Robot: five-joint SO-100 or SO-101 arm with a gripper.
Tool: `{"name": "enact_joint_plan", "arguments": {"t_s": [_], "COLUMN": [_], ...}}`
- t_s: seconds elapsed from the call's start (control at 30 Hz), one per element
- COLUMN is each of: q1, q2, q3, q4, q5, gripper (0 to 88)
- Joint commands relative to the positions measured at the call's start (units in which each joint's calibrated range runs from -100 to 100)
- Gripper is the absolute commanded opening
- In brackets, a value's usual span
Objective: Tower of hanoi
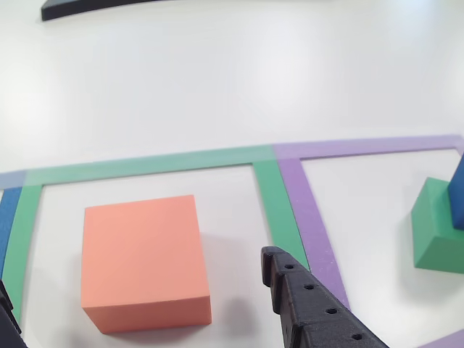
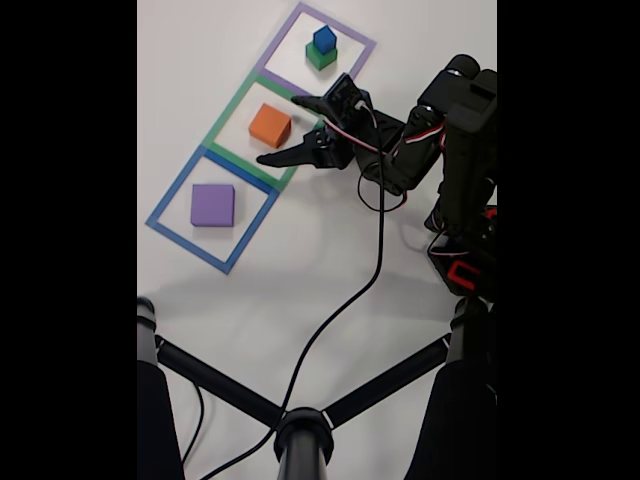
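Orange foam cube sits inside the green tape square, straight ahead between the black fingers, spread wide and not yet touching it.

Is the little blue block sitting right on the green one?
Touching. In the fixed view the blue block sits on the green block, no gap between them.

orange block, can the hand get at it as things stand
Probably yes: the hand is open right beside the orange block, which sits alone in the green square with nothing stacked on it.
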State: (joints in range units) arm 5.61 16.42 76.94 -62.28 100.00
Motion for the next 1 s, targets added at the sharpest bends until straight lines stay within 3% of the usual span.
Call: {"name": "enact_joint_plan", "arguments": {"t_s": [0.0,0.47,0.97], "q1": [-1.4,-2.4,-3.4], "q2": [1.4,5.0,6.6], "q3": [-2.3,-3.7,-5.2], "q4": [-2.5,-3.9,-3.9], "q5": [0.0,0.0,0.0], "gripper": [41.9,38.2,25.2]}}
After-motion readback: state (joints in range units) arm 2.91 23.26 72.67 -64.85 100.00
